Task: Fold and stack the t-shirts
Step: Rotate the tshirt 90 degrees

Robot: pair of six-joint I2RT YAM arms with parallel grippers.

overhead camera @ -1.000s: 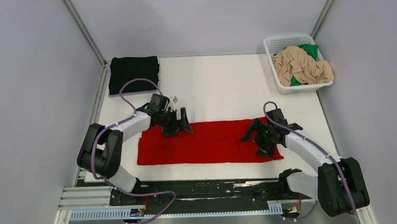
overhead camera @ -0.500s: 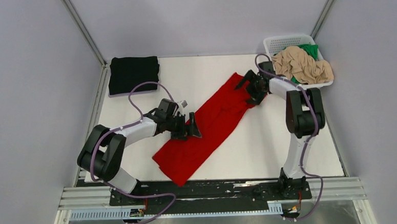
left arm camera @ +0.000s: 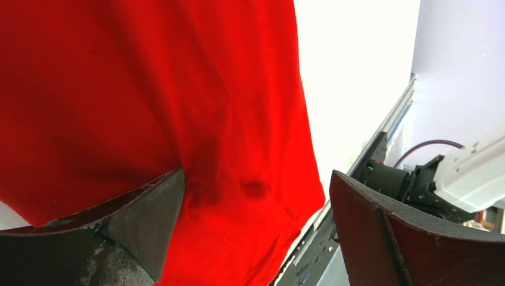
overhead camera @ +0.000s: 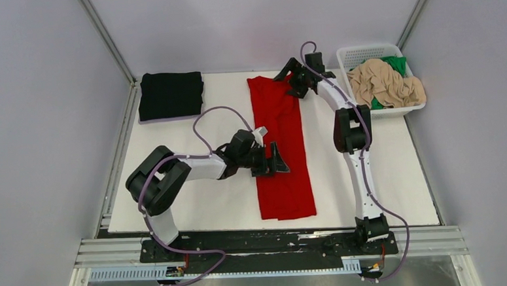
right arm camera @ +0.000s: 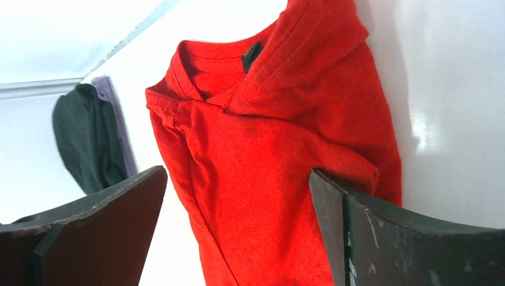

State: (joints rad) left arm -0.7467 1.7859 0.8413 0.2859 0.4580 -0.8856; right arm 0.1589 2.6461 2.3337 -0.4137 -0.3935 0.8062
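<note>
The bright red t-shirt (overhead camera: 282, 141) lies flat as a long strip running from the back of the table to the front edge. My left gripper (overhead camera: 277, 163) is open over its middle, with the red cloth (left arm camera: 149, 89) lying between and under the spread fingers (left arm camera: 143, 220). My right gripper (overhead camera: 291, 81) is open at the shirt's far collar end (right arm camera: 268, 149), holding nothing. The black t-shirt (overhead camera: 170, 95) lies folded at the back left and also shows in the right wrist view (right arm camera: 89, 143). The beige t-shirt (overhead camera: 385, 87) and the green t-shirt (overhead camera: 396, 63) lie crumpled in the basket.
The white lattice basket (overhead camera: 364, 48) stands at the back right corner. Grey walls close in the table on three sides. A metal rail (overhead camera: 243, 245) with both arm bases runs along the near edge.
The red shirt has swung from lying crosswise near the front to lying lengthwise front to back. My right arm has stretched to the far back. My left gripper has moved right.
</note>
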